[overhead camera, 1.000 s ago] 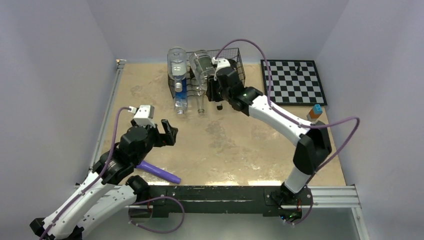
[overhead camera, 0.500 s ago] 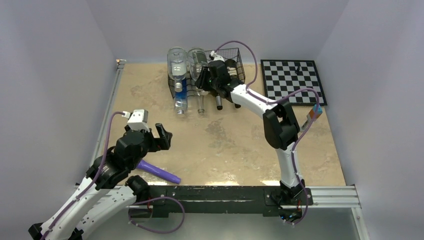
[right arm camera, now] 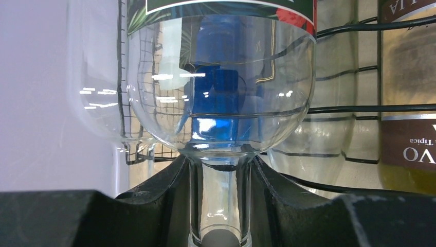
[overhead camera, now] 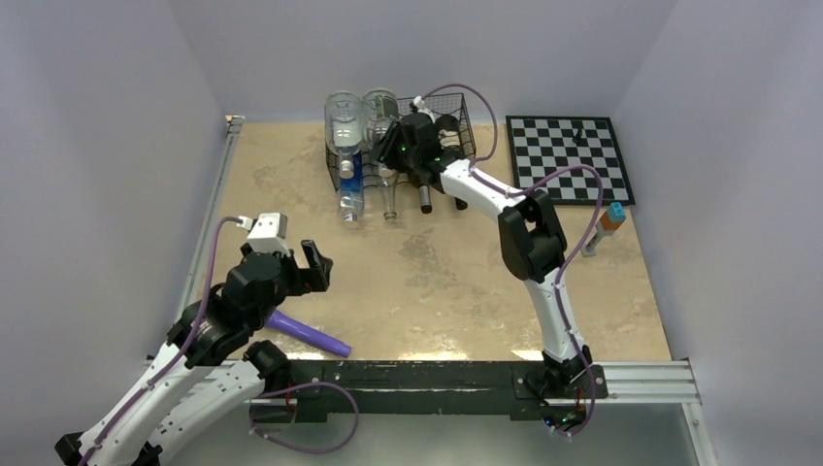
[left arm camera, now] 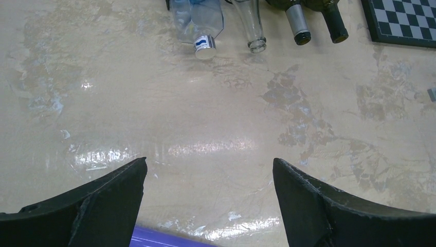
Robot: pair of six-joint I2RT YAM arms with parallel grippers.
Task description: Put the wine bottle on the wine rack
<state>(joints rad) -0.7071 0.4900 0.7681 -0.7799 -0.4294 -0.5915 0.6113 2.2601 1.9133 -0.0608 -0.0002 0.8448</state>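
Gripping the wine bottle point(right arm camera: 221, 77) by its neck, the right pincer point(right arm camera: 220, 172) sits clamped narrow at the wine rack point(overhead camera: 462, 121), far edge of the desk point(overhead camera: 437, 282). Base points away, neck runs back between its fingers. The left pincer point(left arm camera: 208, 164) gapes wide, well apart.

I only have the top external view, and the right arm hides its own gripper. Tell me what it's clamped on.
Observer: The right gripper is shut on the neck of the clear glass bottle, just below its shoulder.
Operator: Report what's next to that bottle.
Observer: A bottle with a dark brown label is right beside it, among the wires of the wine rack.
Operator: Now check between the left fingers.
Observer: The left gripper is open, with bare table and part of a purple tube showing between its fingers.
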